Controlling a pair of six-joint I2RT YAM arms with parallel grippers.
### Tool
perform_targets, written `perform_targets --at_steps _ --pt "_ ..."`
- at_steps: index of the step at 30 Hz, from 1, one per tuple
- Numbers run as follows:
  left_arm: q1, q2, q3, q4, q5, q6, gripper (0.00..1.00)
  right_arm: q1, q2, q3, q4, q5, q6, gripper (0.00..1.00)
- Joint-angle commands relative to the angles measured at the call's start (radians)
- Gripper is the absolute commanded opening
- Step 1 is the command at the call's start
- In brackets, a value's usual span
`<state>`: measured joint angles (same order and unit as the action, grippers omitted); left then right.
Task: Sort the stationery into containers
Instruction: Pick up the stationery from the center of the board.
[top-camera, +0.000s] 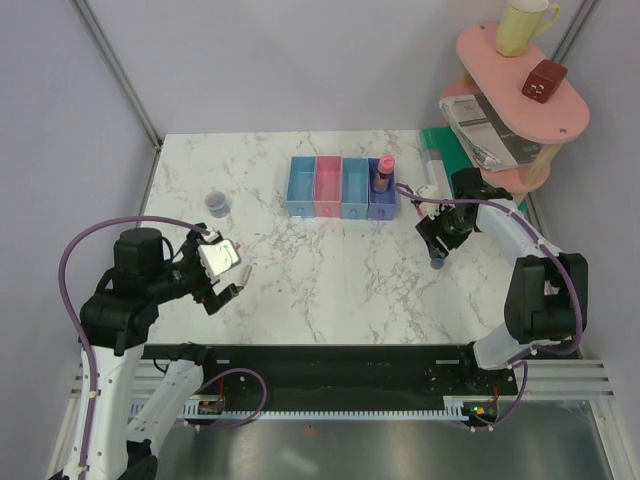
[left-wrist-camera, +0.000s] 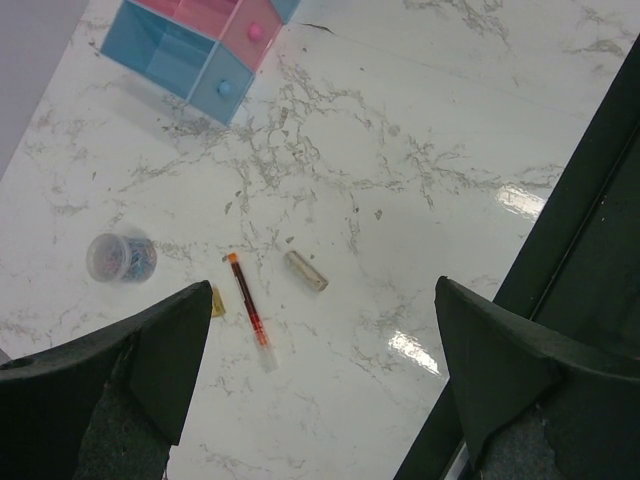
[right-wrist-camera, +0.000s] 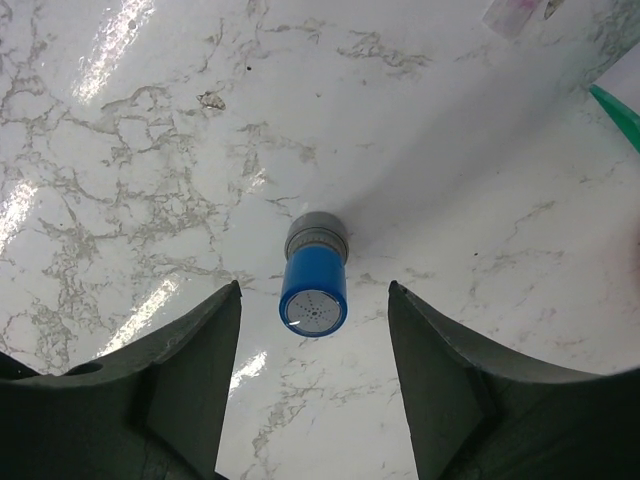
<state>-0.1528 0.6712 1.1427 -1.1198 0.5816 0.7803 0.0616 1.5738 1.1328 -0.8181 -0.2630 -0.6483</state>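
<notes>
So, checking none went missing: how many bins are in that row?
4, side by side at the far middle of the table: blue bin on the left, then pink bin, light blue bin, and purple bin on the right, holding a tube.

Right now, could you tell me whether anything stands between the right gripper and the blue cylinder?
Nothing visible does. The blue cylinder stands upright on the table, right between the open jaws of the right gripper, with bare marble on each side.
</notes>
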Motion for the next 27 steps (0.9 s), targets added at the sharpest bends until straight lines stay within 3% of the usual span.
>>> perform_targets --at_steps 1,6,11,12,14,20,27 --pt "-0.001 0.002 0.003 0.02 0.037 0.01 1.0 -0.008 0.022 -0.013 0.027 0.016 -0.014 0.67" --pt "-0.001 -0.004 0.005 0.023 0.038 0.007 1.0 -0.014 0.037 -0.036 0.053 0.034 -0.013 0.63" --pt "-0.001 -0.005 -0.018 0.04 0.029 -0.006 1.0 -0.016 0.037 -0.047 0.057 0.034 -0.01 0.37" --pt "-0.001 -0.002 -0.023 0.046 0.027 -0.012 1.0 -0.017 0.029 -0.044 0.057 0.034 -0.007 0.27" --pt "-0.001 -0.004 -0.044 0.078 0.014 -0.03 1.0 -0.017 0.022 -0.039 0.054 0.034 -0.001 0.21" --pt "-0.001 0.027 -0.147 0.208 -0.092 -0.114 1.0 -0.016 -0.041 0.042 -0.019 0.015 0.001 0.16" --pt "0.027 0.165 -0.227 0.362 -0.161 -0.141 1.0 0.02 -0.123 0.267 -0.185 -0.015 -0.028 0.12"
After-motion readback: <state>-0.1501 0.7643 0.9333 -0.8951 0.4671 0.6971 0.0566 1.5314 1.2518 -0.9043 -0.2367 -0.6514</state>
